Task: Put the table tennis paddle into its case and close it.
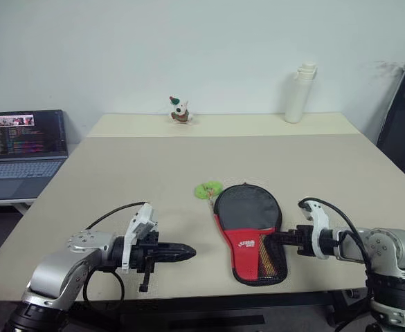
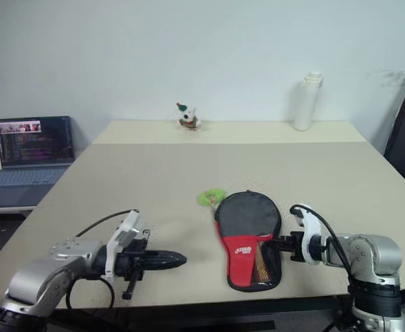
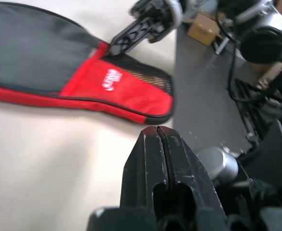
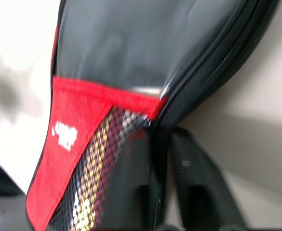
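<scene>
Case (image 1: pixel 249 232) flat on table (image 1: pixel 154 166). Left gripper (image 1: pixel 185 254) pressed closed, empty. Right gripper (image 1: pixel 274 237) at case's edge; jaw gap unclear.

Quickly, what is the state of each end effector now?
Left end effector: closed, holding nothing.
Right end effector: slightly open at the case edge; grip cannot be told.

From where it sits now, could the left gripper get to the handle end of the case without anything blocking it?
Probably yes. The left gripper, fingers shut, points across bare table toward the case, with nothing lying between them. The right gripper is already at the case's far edge, so the two might crowd each other there.
</scene>
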`<state>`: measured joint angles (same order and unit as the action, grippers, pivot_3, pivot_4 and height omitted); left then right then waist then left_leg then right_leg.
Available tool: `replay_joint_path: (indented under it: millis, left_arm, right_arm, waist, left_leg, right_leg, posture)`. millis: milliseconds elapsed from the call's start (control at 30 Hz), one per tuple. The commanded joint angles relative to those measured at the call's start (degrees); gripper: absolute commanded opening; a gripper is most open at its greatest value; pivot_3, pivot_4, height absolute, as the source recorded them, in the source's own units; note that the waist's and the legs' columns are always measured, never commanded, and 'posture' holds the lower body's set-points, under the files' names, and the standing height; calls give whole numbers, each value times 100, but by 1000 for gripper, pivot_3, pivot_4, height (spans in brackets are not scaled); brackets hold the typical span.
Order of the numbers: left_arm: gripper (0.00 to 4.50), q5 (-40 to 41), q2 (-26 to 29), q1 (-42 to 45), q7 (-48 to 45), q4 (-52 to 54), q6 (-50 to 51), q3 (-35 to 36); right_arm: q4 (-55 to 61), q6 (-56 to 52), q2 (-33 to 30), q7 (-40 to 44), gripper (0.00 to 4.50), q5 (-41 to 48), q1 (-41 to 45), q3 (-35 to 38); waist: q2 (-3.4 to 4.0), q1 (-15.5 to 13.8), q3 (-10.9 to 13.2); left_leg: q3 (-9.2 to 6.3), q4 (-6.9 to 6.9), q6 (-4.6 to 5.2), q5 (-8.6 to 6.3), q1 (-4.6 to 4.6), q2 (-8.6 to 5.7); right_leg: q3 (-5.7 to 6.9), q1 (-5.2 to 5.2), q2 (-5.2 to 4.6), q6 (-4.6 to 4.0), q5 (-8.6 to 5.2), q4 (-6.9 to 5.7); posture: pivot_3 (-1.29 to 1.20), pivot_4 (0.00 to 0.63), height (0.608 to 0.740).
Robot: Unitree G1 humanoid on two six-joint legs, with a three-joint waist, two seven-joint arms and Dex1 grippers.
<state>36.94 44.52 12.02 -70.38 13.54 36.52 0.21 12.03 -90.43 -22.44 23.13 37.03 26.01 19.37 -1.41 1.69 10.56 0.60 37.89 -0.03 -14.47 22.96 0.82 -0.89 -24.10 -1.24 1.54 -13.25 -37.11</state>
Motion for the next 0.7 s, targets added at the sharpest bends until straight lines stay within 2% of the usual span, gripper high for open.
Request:
replay_joint_path:
  millis: [33, 100, 167, 267, 367, 433, 533, 700]
  left_arm:
    - [0, 88, -37, 97, 134, 43, 105, 78]
    - [0, 95, -73, 110, 221, 38, 153, 83]
    - [0, 73, -131, 148, 330, 17, 193, 74]
    - [0, 29, -223, 200, 477, -20, 191, 82]
    - [0, -135, -300, 244, 543, -100, -43, 38]
    - [0, -413, -493, 399, 805, -375, -347, 31]
    - [578, -1077, -816, 841, 1361, -1077, -977, -39]
    - [2272, -1588, -1214, 1491, 1838, -1848, -1561, -42]
  right_arm:
    - [374, -117, 56, -96, 2077, 77, -52, 516]
    - [586, -142, 32, -55, 2735, 167, -173, 613]
    - [856, 171, -271, 172, 3429, 224, -376, 459]
    - [1381, 817, -645, 818, 4403, 547, -589, 242]
    - [1685, 1270, -608, 1049, 4460, 785, -580, 158]
    - [1764, 1739, -537, 987, 4460, 586, -526, -215]
    - [1672, 2644, -476, 865, 4500, -46, -449, -1138]
    - [1331, 3509, -297, 720, 4500, -642, -383, -1936]
  waist:
    - [0, 0, 0]
    - [0, 0, 0]
    - [0, -2, 0]
    - [1, -1, 0]
    - [0, 30, 0]
    - [0, 27, 0]
    - [0, 9, 0]
    - [-2, -9, 0]
  left_leg:
    - [1, -1, 0, 0, 0, 0]
    - [-1, -3, 0, 0, 0, 1]
    - [-3, -4, 0, 0, 1, 1]
    - [-1, -3, 0, 0, -1, -1]
    - [2, -2, 0, 0, -4, 4]
    - [2, -2, 0, 0, -6, 8]
    - [-3, 0, 0, 0, -6, 6]
    - [1, 2, 0, 0, 2, -4]
  right_leg:
    - [0, 0, 0, 0, 0, 1]
    - [-1, 0, 0, 0, 0, 2]
    - [-1, 0, 0, 0, 0, 2]
    - [0, 1, -1, 0, -1, 2]
    - [2, 2, 5, 2, 0, 2]
    - [2, 2, 9, 2, 0, 0]
    - [3, 2, 9, 1, 1, -4]
    - [4, 1, -1, 5, 3, 4]
  posture:
    - [0, 150, 740]
    - [0, 150, 740]
    - [0, 150, 740]
    - [0, 150, 740]
    - [0, 150, 740]
    - [0, 150, 740]
    - [0, 150, 740]
    - [0, 150, 740]
